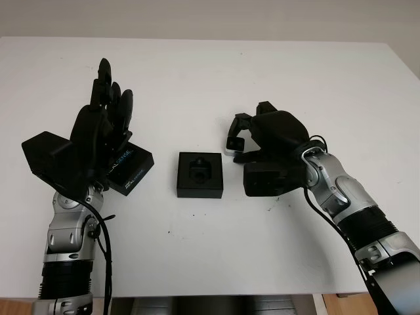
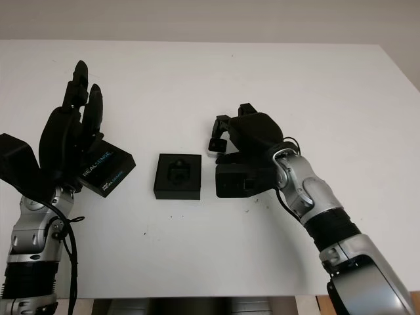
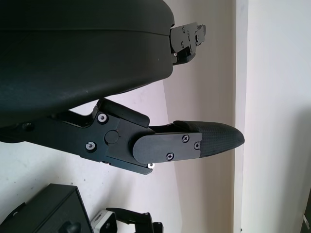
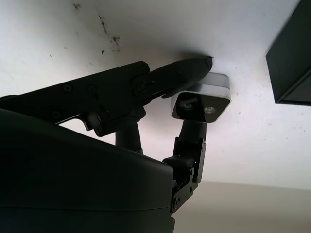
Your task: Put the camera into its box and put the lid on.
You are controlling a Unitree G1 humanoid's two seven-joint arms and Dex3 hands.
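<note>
The open black box [image 1: 200, 174] with its foam insert sits at the table's centre. Its lid [image 1: 133, 168], printed REALSENSE, lies tilted just left of it. The small silver camera [image 4: 201, 104] lies on the table right of the box, level with its far edge. My right hand [image 1: 237, 136] is curled around the camera, one finger [image 4: 180, 73] on one side of it and another [image 4: 190, 145] on the opposite side. My left hand [image 1: 108, 92] is open and raised above the table, partly in front of the lid's left end.
The white table [image 1: 216, 79] runs wide beyond the objects; its front edge is near the bottom of the eye views. A corner of the box [image 4: 291, 63] shows close to the camera in the right wrist view.
</note>
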